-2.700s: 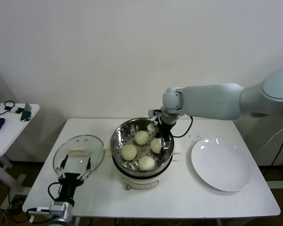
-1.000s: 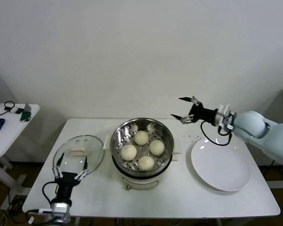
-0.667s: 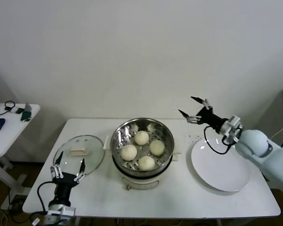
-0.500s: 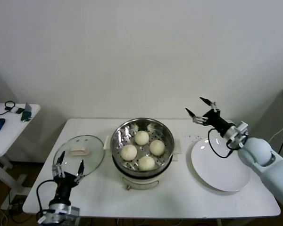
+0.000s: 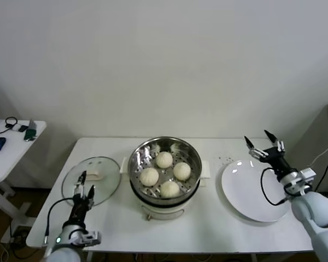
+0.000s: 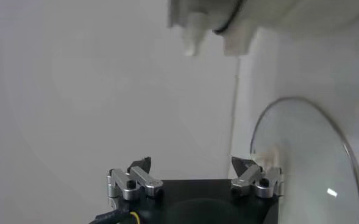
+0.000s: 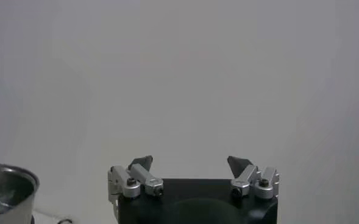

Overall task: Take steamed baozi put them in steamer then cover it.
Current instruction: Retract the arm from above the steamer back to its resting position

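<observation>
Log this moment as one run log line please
baozi: four in steamer | cover: off, on table | left end effector: open by cover | right end effector: open over plate

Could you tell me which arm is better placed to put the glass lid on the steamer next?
Left. The open left gripper is beside the cover; the open right gripper is over the plate, beyond the steamer.

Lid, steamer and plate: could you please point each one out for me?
lid (image 5: 101,176), head view, on the clear glass right of its handle
steamer (image 5: 192,154), head view, on the shiny inner wall at its right
plate (image 5: 246,191), head view, on its bare white centre
</observation>
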You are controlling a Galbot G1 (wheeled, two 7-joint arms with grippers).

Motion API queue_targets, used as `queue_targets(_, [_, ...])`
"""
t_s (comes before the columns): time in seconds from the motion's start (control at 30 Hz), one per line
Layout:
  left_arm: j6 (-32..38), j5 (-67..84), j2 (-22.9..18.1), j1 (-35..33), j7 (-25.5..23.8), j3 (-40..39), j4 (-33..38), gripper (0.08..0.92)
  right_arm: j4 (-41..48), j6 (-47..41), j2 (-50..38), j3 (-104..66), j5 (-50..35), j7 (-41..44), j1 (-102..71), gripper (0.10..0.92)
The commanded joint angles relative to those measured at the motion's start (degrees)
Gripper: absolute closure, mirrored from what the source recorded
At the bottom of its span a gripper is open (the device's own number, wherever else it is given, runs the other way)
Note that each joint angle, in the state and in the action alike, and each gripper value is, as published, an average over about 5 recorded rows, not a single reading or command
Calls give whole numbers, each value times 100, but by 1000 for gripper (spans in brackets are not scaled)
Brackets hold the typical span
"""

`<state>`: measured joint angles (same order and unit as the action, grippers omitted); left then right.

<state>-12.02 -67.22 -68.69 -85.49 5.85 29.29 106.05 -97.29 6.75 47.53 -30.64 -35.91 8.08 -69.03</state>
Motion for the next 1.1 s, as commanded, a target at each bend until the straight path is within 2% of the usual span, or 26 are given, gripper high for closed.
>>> queue_targets(0.03, [-118, -1448, 64, 1099, -104, -199, -1552, 177, -373, -171, 671, -832, 205, 33, -1264, 203])
queue_targets(0.47, [-7, -1467, -35, 1999, 142, -294, -2744, 177, -577, -155, 949, -1128, 454, 90, -1656, 203])
queue_targets(1.1, [151, -1346, -73, 2541, 407, -433, -3384, 177, -573, -122, 1037, -1226, 665, 196, -1721, 203])
